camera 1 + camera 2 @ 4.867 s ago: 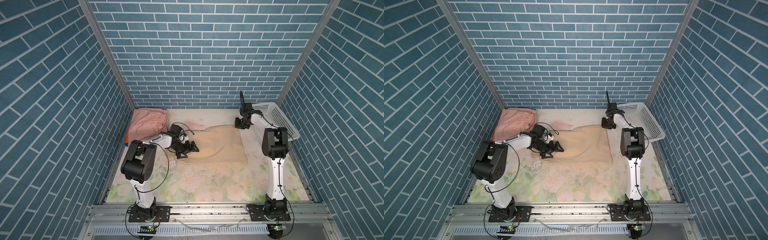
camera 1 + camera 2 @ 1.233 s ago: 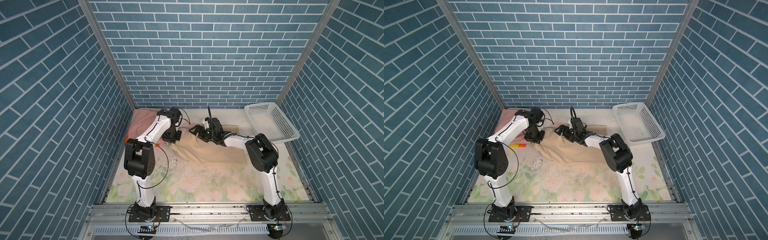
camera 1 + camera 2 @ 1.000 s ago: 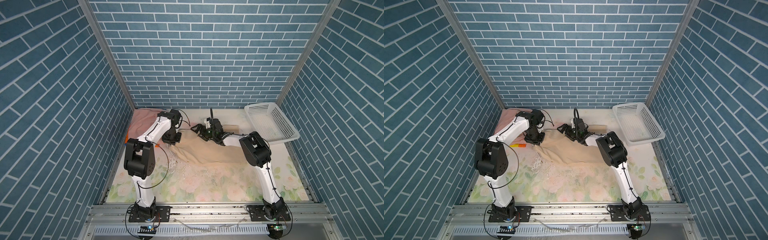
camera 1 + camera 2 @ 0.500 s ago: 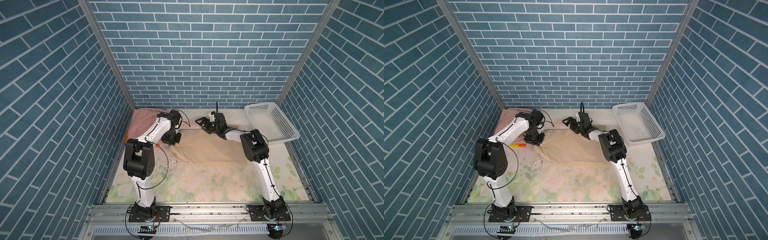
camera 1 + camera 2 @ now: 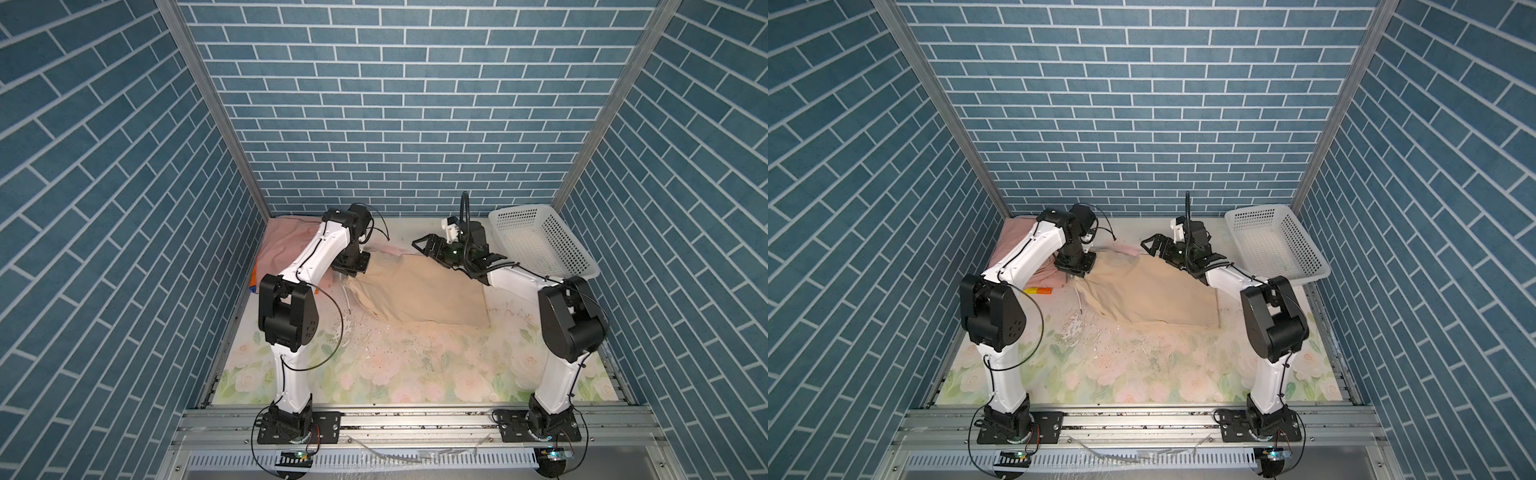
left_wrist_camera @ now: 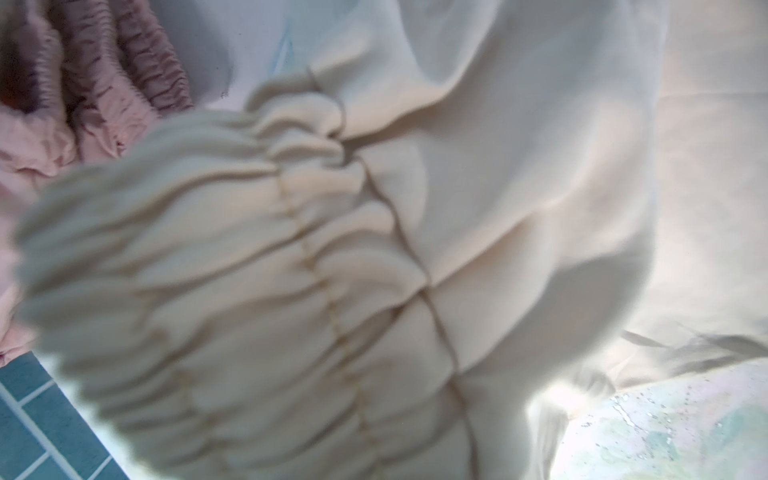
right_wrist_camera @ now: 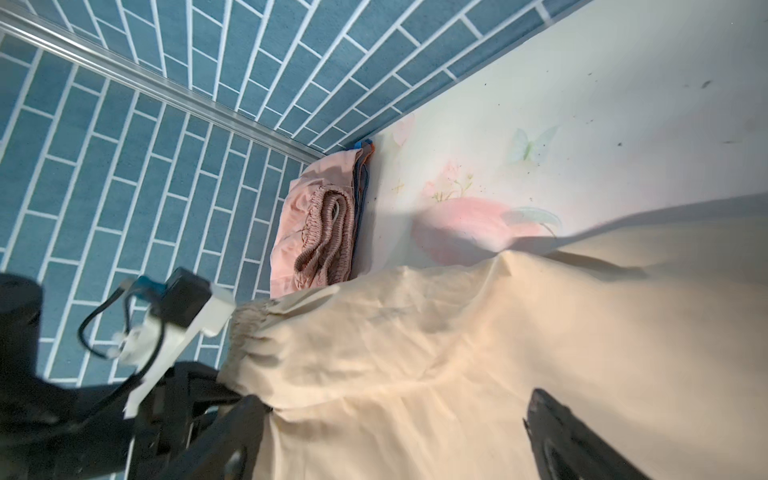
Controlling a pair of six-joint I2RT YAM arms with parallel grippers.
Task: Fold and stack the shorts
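The soft beige cloth shorts with the gathered waist (image 5: 419, 286) lie across the middle of the flowered table (image 5: 395, 374). Their waist is pinched tight in the left gripper (image 5: 349, 272). The right gripper (image 5: 423, 248) has been drawn back off the cloth, and its jaws are spread wide with nothing held. So these shorts are likely to be folded next, then stacked on the plain pink shorts (image 5: 286, 245), which are laid over the shiny striped shorts (image 5: 1040, 291). The beige cloth is seen flat but wrinkled, with its waist end lifted.
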